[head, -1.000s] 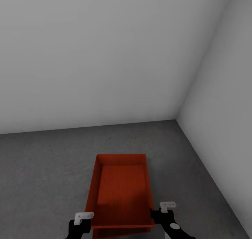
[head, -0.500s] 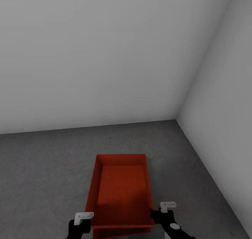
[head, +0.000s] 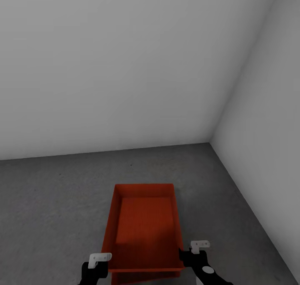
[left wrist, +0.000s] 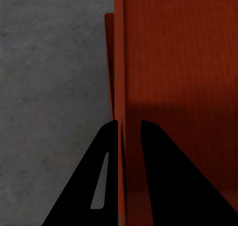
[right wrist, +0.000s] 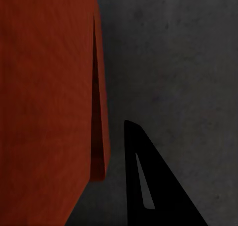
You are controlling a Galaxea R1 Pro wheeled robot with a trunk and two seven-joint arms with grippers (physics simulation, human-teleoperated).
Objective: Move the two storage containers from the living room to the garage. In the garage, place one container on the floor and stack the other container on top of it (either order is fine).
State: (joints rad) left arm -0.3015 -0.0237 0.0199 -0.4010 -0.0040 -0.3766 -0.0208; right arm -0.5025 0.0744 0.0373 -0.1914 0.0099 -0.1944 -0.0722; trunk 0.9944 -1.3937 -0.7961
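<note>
1. You are in the garage corner, with the upper storage container (head: pixel 146 226) set on a second container (head: pixel 143 276), of which a sliver shows under its near edge. That lower one sits on the grey floor (head: pixel 50 201). The stack looks almost complete, but you cannot judge from here how squarely the two line up.

2. Your left end effector (left wrist: pixel 130 129) straddles the upper container's side wall, one finger on each side but not clamped on it. If you pull that arm away sideways, you will likely drag the upper container off the lower one.

3. In the right wrist view, one finger (right wrist: pixel 148 181) of your right end effector (head: pixel 189 255) stands over bare floor, apart from the container's wall. Its partner is out of sight, so its grip cannot be told. Check before assuming that side is free.

4. If one side is held and the other loose, a lift or twist may tilt the thin-walled container.

5. The right-hand wall (head: pixel 266 122) is near. Backing out with a wide swing of the right arm could clip it.
</note>
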